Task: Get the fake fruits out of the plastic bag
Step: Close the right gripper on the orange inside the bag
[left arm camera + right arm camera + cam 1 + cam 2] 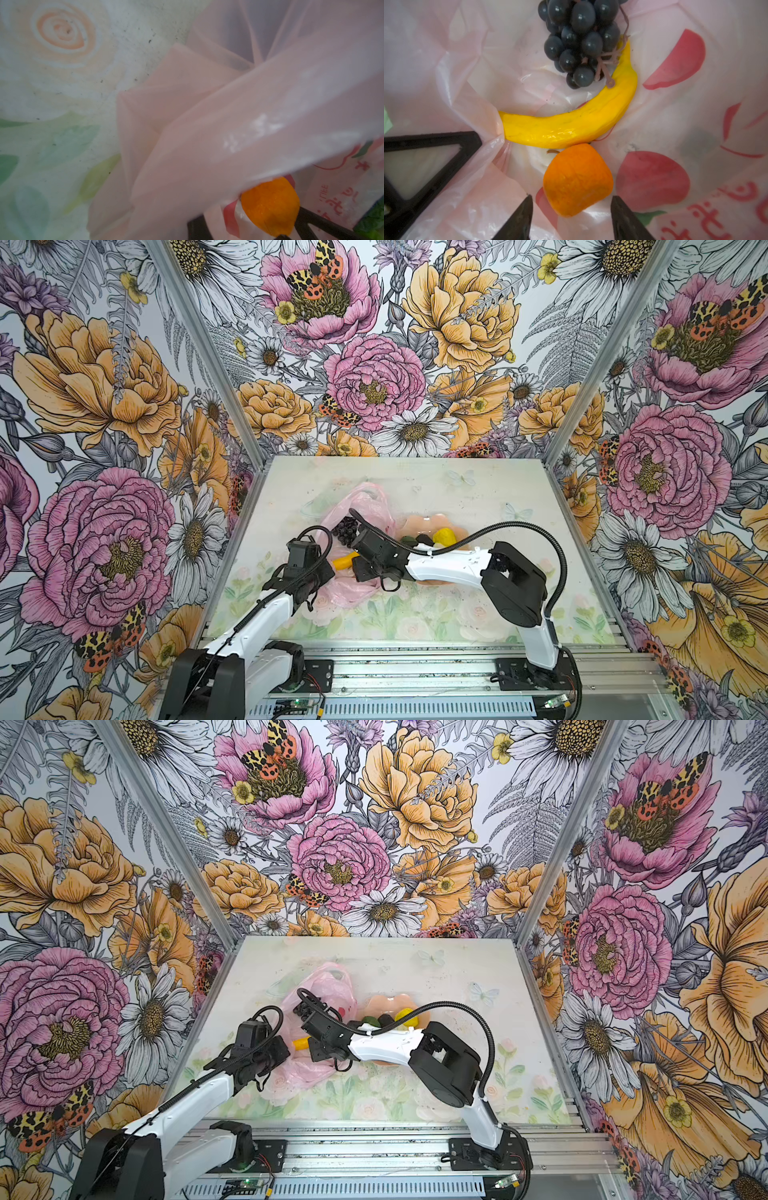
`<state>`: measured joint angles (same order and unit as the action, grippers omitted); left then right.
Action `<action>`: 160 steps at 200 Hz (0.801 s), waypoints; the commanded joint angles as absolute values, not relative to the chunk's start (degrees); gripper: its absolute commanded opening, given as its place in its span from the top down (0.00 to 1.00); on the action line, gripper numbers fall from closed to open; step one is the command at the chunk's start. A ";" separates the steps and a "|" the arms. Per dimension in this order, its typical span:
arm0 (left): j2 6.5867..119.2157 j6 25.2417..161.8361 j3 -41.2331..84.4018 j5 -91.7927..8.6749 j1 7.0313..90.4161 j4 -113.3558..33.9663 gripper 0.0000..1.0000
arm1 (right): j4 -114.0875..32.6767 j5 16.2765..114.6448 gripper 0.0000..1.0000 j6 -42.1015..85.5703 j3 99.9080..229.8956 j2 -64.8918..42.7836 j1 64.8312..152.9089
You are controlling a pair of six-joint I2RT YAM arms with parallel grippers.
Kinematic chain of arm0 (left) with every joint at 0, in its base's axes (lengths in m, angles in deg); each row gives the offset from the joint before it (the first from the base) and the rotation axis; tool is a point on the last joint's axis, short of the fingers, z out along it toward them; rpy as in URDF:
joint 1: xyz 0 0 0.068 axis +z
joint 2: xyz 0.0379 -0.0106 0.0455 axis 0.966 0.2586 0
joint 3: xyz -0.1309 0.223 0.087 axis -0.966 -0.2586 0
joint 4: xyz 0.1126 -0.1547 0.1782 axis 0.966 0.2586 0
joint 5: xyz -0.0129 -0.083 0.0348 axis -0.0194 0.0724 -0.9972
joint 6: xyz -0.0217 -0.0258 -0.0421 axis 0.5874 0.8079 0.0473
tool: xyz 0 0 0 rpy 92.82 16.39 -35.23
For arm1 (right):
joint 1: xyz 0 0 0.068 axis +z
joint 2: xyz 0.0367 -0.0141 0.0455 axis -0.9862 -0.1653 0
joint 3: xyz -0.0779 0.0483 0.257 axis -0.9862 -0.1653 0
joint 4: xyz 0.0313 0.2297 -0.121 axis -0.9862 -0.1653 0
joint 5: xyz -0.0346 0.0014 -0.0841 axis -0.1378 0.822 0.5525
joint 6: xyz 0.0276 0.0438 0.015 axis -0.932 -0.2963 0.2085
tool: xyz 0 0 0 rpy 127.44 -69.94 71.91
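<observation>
The plastic bag [361,499] lies crumpled near the middle of the table [478,485], a bit toward its left edge. A peach bowl [419,519] sits just beside it, on the side nearer the right edge. The left gripper [328,572] is pinched tight on the thin rim of the bag. I think it does this to keep the mouth open so the other arm can get in. The right gripper [572,197] reaches across the middle and points down into the bag. Its two fingers stand apart, one on each side of the small orange [577,180], and they do not squeeze it yet. The yellow banana [571,128] looks to touch the orange, and the dark grape bunch [581,41] rests on the banana's far end. These three are inside the bag. A yellow lemon [444,536] and a green fruit [368,1020] are in the bowl, so part of the job looks done. The orange looks like the one to grab next. It is round and the bag is slippery, so the fingers should close on the fruit alone and not catch the thin plastic.
</observation>
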<state>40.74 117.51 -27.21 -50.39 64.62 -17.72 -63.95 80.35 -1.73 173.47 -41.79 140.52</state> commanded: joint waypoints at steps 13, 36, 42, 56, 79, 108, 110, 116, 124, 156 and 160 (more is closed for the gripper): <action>40.30 117.90 -27.97 -49.95 64.21 -18.56 1.00 | -65.04 82.94 0.37 -2.49 176.47 -44.48 140.52; 40.15 117.97 -28.09 -49.96 64.26 -18.60 1.00 | -65.05 82.50 0.36 -1.77 178.38 -45.89 140.78; 40.17 117.93 -28.09 -49.92 64.28 -18.53 1.00 | -65.07 82.41 0.35 -1.53 178.85 -46.14 141.01; 40.16 117.95 -28.01 -49.92 64.21 -18.61 1.00 | -65.10 82.65 0.33 -1.27 179.61 -46.63 141.35; 40.00 117.98 -28.06 -49.94 64.28 -18.60 1.00 | -65.63 82.99 0.31 -1.17 180.69 -47.96 141.22; 39.83 117.97 -28.16 -49.96 64.33 -18.58 1.00 | -66.24 82.99 0.32 -0.78 182.04 -49.21 141.25; 39.82 117.98 -28.13 -49.96 64.35 -18.59 1.00 | -66.33 83.18 0.32 -0.69 182.04 -49.28 141.29; 39.84 117.97 -28.17 -49.95 64.34 -18.56 1.00 | -66.41 83.46 0.32 -0.58 181.96 -49.29 141.44; 39.82 117.98 -28.18 -49.96 64.34 -18.53 1.00 | -66.59 83.66 0.32 -0.31 181.95 -49.25 141.48; 39.82 117.96 -28.18 -50.06 64.35 -18.60 1.00 | -67.46 85.37 0.33 0.05 180.49 -48.44 141.11; 39.78 117.98 -28.15 -50.03 64.33 -18.59 1.00 | -67.42 85.67 0.33 0.02 179.96 -48.18 140.89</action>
